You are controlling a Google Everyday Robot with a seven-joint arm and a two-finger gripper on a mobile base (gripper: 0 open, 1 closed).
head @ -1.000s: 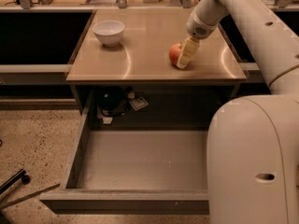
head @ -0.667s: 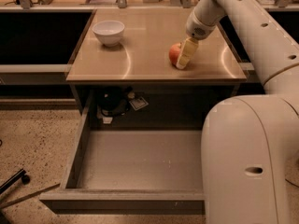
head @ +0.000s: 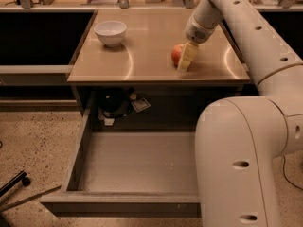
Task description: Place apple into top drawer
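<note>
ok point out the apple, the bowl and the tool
apple (head: pixel 176 54), camera view, its bare left side
bowl (head: pixel 110 37), camera view, its front outer wall
tool (head: pixel 183 62), camera view, its tip beside the apple

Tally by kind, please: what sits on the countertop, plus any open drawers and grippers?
apple: 1, on the countertop
white bowl: 1, on the countertop
top drawer: 1, pulled open
gripper: 1, down at the apple on the countertop
Total: 4
</note>
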